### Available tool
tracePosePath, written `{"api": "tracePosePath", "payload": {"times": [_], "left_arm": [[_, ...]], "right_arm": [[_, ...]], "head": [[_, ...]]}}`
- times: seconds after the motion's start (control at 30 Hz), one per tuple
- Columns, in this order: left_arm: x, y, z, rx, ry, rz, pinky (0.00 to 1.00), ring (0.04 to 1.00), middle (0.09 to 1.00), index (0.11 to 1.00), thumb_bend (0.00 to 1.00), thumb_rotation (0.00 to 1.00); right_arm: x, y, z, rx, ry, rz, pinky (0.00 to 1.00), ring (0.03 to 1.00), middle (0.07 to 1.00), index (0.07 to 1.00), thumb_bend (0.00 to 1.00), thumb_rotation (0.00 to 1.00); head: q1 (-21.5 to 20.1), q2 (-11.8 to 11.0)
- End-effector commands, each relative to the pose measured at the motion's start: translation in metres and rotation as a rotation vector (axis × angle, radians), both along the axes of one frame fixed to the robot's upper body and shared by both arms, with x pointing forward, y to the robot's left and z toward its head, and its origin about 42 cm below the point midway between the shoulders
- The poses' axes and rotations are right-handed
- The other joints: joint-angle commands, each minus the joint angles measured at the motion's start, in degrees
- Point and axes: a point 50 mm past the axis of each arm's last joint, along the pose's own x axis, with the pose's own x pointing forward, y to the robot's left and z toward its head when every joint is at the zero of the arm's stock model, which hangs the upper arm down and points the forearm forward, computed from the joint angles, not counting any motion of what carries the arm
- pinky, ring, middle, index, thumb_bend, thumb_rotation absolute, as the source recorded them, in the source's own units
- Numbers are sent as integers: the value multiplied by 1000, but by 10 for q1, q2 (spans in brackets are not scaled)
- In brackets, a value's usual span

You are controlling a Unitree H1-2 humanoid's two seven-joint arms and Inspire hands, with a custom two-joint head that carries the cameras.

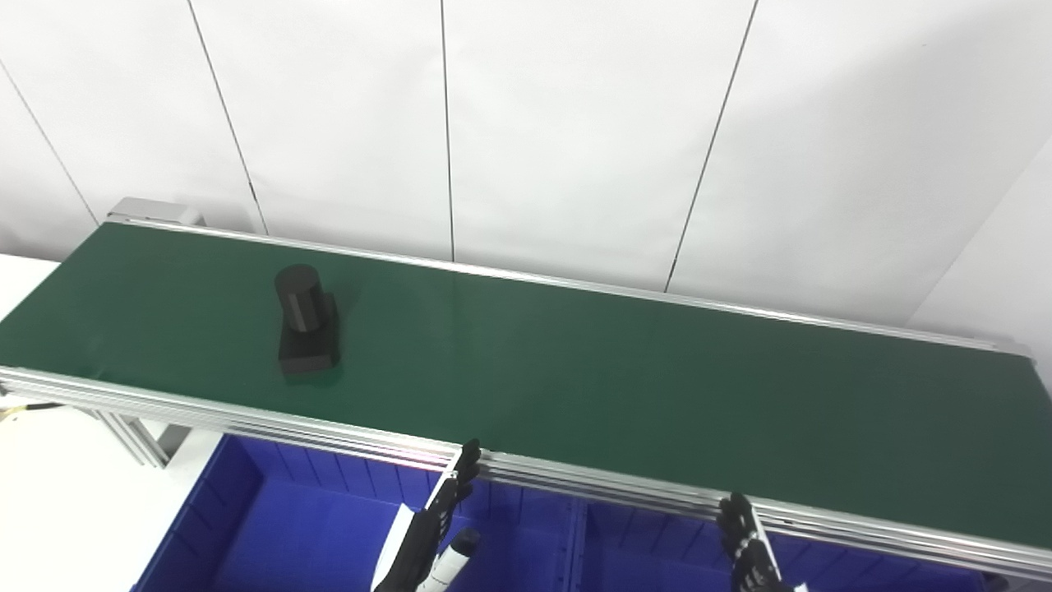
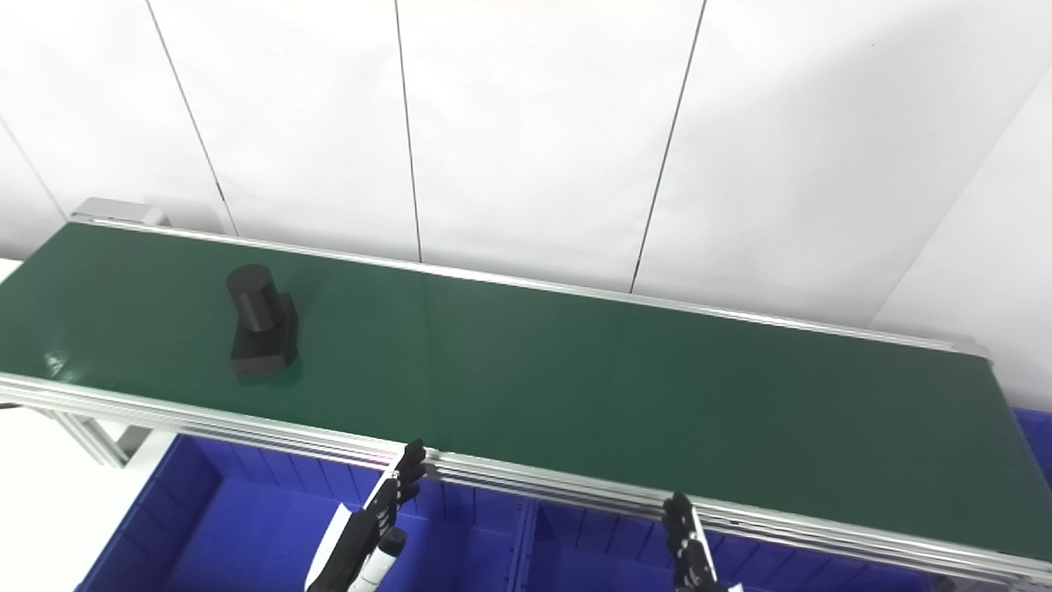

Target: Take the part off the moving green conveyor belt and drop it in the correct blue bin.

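My left hand point(image 1: 431, 526) hangs low in front of the conveyor's near rail point(image 1: 575, 485), over the left blue bin point(image 1: 271, 534), fingers stretched straight and apart, holding nothing. My right hand point(image 1: 748, 547) pokes up at the bottom edge over the neighbouring blue bin point(image 1: 657, 559); its fingers look extended too, with nothing in them, though most of it is cut off.

The black part point(image 1: 306, 321) sits on the green conveyor belt point(image 1: 616, 370) towards its left end, well apart from both hands and nearer the front rail than the back. It is a squarish block with a thick round cylinder rising from it. The cylinder leans up and away towards the far rail; the block end faces me. Its long axis runs roughly across the belt, not along it.

I judge this to be the waiting-and-reaching step. To do it well, I would use the left hand, lift it clear of the rail first, come down over the cylinder with fingers spread either side across that axis, and time the close to the belt's travel.
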Motion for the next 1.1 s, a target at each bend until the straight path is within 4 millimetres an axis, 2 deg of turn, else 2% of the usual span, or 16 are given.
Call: {"api": "tracePosePath", "payload": {"times": [0.0, 0.17, 0.33, 0.5, 0.53, 0.6, 0.67, 0.73, 0.9, 1.07], "left_arm": [[5, -2, 10, -16, -64, -12, 868, 915, 917, 889, 812, 908], [7, -3, 11, 2, -75, -11, 854, 907, 912, 886, 830, 913], [7, -3, 10, 1, -73, -15, 851, 906, 912, 889, 858, 911], [9, -3, 8, 12, -69, -16, 842, 902, 908, 886, 843, 912], [9, -3, 8, 14, -69, -16, 843, 903, 908, 887, 844, 910], [10, -4, 6, 11, -65, -15, 842, 903, 910, 886, 851, 907], [11, -5, 5, 9, -61, -15, 840, 902, 910, 884, 848, 898], [10, -6, 4, 9, -57, -16, 838, 900, 910, 881, 837, 892], [9, -7, 3, 9, -51, -16, 838, 899, 907, 878, 856, 896], [9, -7, 3, 7, -50, -20, 840, 899, 908, 881, 856, 893]], "right_arm": [[12, 5, 17, 20, -82, 14, 993, 977, 967, 986, 853, 940], [24, 12, 32, 60, -144, 44, 998, 973, 963, 991, 852, 888], [39, 22, 49, 75, -207, 65, 1000, 969, 957, 992, 856, 881], [55, 30, 59, 85, -246, 85, 1000, 970, 962, 983, 874, 867], [59, 31, 61, 96, -252, 95, 995, 972, 961, 980, 888, 850], [65, 34, 64, 107, -266, 115, 988, 976, 961, 973, 922, 732], [72, 34, 66, 103, -275, 133, 936, 958, 955, 961, 939, 608], [81, 34, 68, 97, -278, 144, 904, 940, 942, 945, 947, 555], [97, 34, 70, 96, -281, 147, 895, 927, 926, 917, 968, 481], [117, 36, 75, 69, -287, 135, 883, 915, 918, 903, 980, 451]], "head": [[2, -3], [4, -3], [3, -5], [1, -12], [1, -12], [2, -15], [4, -16], [4, -15], [2, -17], [1, -15]]}}
